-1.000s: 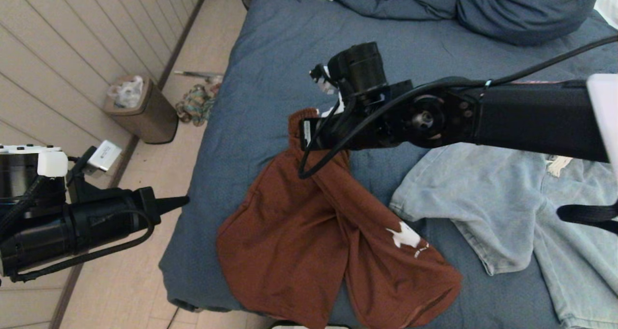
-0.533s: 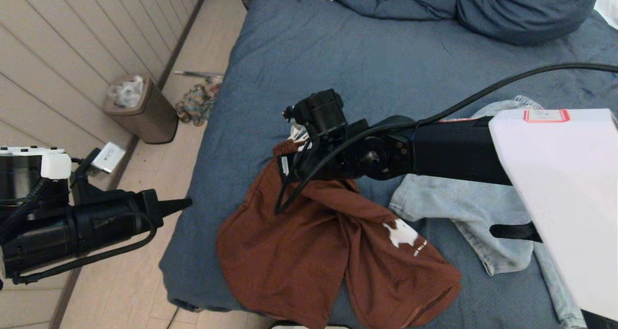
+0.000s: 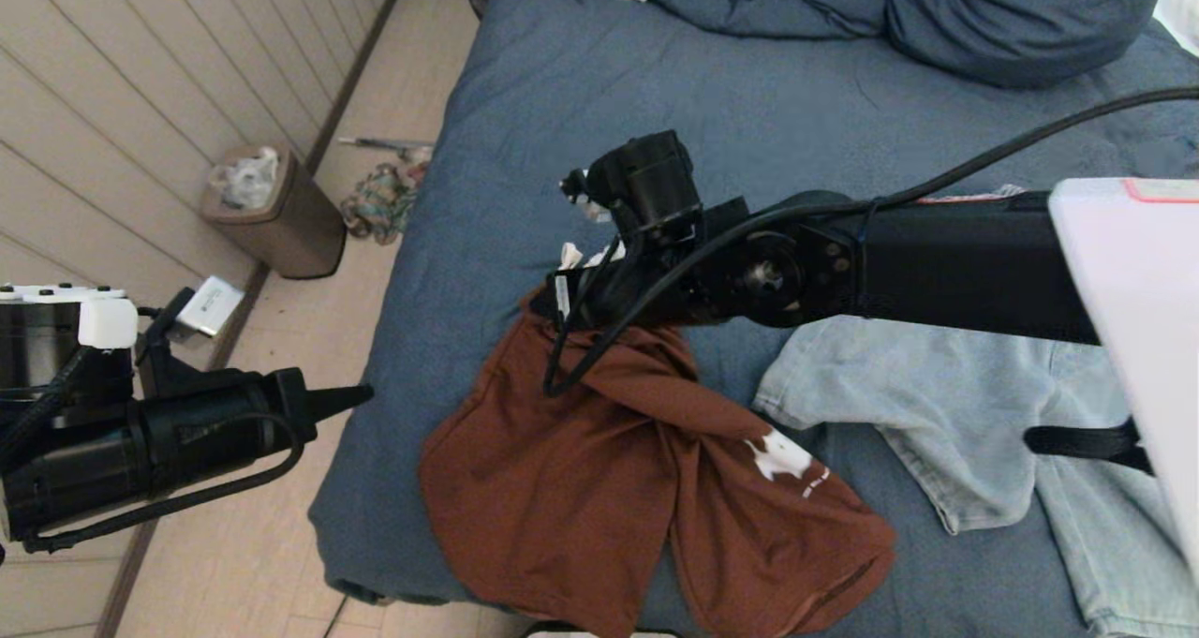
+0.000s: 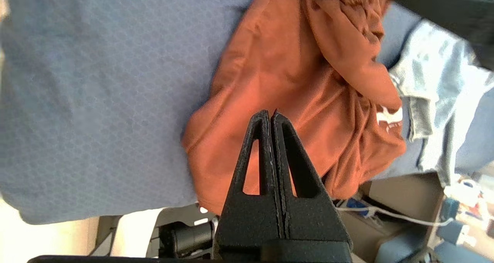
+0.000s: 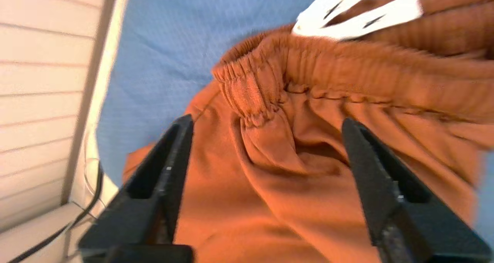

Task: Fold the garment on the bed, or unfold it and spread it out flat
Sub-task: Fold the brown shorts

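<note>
- The large bed with the wrinkled slate-blue cover is being shown filling most of the head view, with a bunched blue duvet and pillow lying at its far end.
- A rust-brown pair of soft shorts with an elastic ribbed waistband is seen lying crumpled near the bed's near left corner, the leg ends reaching toward the near edge.
- A small white print is showing on one leg of the shorts.
- A pale blue denim garment is lying just beside the shorts, on their right, and is being partly covered by the right arm.
- The right end effector is being held just above the waistband of the shorts, its two black fingers spread wide with nothing gripped between them.
- White labels are seen at the waistband.
- The left end effector is being kept off the left side of the bed, its fingers pressed together and holding nothing.
- A tan waste bin is standing on the floor by the panelled wall, with a heap of patterned cloth lying near it.
</note>
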